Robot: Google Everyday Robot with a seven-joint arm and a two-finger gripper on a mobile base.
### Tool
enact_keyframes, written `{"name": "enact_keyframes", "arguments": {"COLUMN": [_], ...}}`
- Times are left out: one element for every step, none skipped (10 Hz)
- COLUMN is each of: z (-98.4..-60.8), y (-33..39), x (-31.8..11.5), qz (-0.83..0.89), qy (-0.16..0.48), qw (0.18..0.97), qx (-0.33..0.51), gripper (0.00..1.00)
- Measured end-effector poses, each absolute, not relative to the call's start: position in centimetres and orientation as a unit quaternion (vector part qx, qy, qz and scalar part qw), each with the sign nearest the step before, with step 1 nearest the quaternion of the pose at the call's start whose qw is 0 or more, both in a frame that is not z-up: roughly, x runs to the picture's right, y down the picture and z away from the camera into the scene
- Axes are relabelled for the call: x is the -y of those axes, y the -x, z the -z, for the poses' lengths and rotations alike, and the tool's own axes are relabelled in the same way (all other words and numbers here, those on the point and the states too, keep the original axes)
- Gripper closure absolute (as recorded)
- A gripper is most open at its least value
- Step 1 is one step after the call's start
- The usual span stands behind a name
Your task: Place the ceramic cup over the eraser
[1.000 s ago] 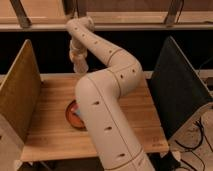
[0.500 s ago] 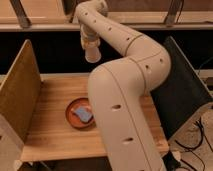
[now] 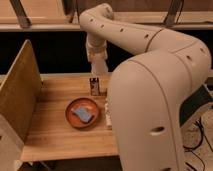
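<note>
The cup (image 3: pixel 99 71) has been coming up and a little to the right with the gripper (image 3: pixel 98 62). It is now hanging high above the surface, well clear of the eraser (image 3: pixel 94 86), which is standing upright near the back edge of the surface (image 3: pixel 50 135). The jaws are closing tight, seemingly on the cup's sides, though pale cup and pale jaws are blending together. Being ceramic, it is likely behaving as stiff, smooth and chippable, so a firm side hold and a gentle lowering are looking wise. Which way its mouth is facing is not showing. Toward the front edge, an orange bowl (image 3: pixel 82 113) is holding a blue-grey pad (image 3: pixel 83 114). A white tube (image 3: pixel 107 107) is peeking out beside it, half hidden by the arm (image 3: pixel 155 100), which is covering the surface's right side.
</note>
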State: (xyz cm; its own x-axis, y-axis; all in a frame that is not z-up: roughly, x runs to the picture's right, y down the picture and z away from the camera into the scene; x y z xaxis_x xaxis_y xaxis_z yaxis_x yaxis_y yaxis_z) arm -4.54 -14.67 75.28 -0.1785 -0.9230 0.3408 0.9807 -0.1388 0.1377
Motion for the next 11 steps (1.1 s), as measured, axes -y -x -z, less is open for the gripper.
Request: {"name": "enact_keyframes", "arguments": {"z": [-74.6, -74.2, -74.0, -74.0, -74.0, -73.9, -74.0, -74.2, -74.9, -75.6, -76.6], "y": [4.6, 4.6, 4.4, 4.2, 4.1, 4.2, 4.3, 4.4, 4.7, 5.2, 5.8], "x": [13.4, 12.3, 11.8, 11.6, 11.5, 11.5, 11.5, 11.6, 12.1, 12.5, 12.9], "qz": [0.745, 0.742, 0.740, 0.740, 0.739, 0.739, 0.740, 0.740, 0.743, 0.746, 0.750], "qy": [0.094, 0.100, 0.100, 0.100, 0.100, 0.100, 0.100, 0.097, 0.087, 0.078, 0.067], "qw": [0.638, 0.642, 0.646, 0.648, 0.649, 0.648, 0.648, 0.648, 0.647, 0.644, 0.640], "qx": [0.168, 0.166, 0.158, 0.153, 0.152, 0.152, 0.152, 0.152, 0.151, 0.151, 0.151], "gripper": [1.00, 1.00, 1.00, 1.00, 1.00, 1.00, 1.00, 1.00, 1.00, 1.00, 1.00]}}
